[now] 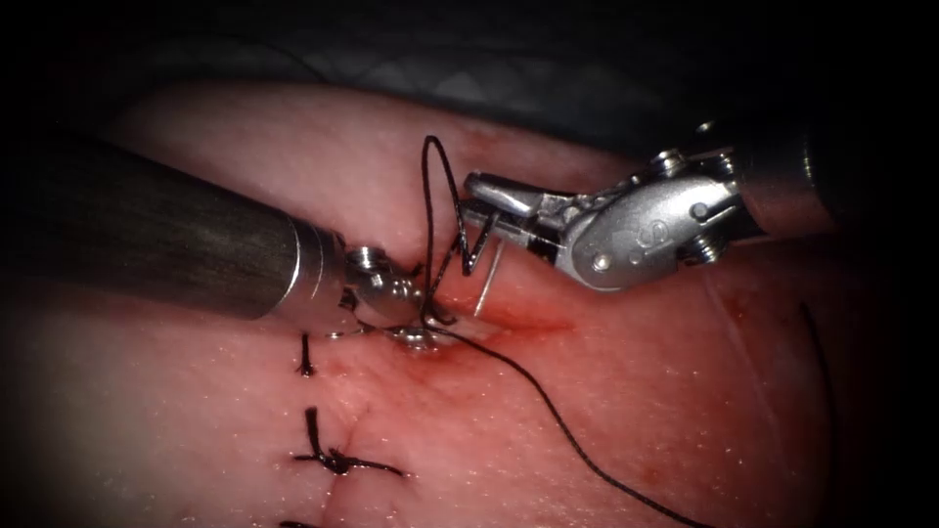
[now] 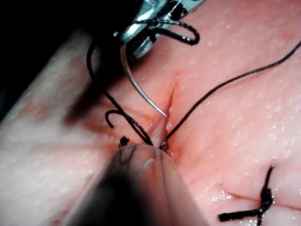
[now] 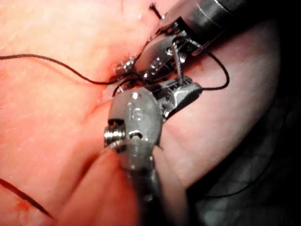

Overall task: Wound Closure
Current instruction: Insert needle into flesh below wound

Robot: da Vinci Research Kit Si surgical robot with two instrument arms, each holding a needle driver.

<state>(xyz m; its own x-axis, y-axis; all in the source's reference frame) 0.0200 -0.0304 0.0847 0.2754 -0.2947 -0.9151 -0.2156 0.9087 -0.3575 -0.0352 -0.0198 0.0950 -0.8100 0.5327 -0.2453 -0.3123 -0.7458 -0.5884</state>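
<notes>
Pale tissue (image 1: 636, 391) fills my field, finished stitches (image 1: 333, 458) low on the left. My left tool (image 1: 416, 328) reaches in from the left with its jaws clamped on the thread (image 1: 548, 401) right at the cut (image 1: 509, 318). To the right, my right tool (image 1: 479, 210) grips the needle (image 1: 488, 277) near its blunt end, thread looped around the jaws; the needle hangs free above the cut, its point just off the tissue.
</notes>
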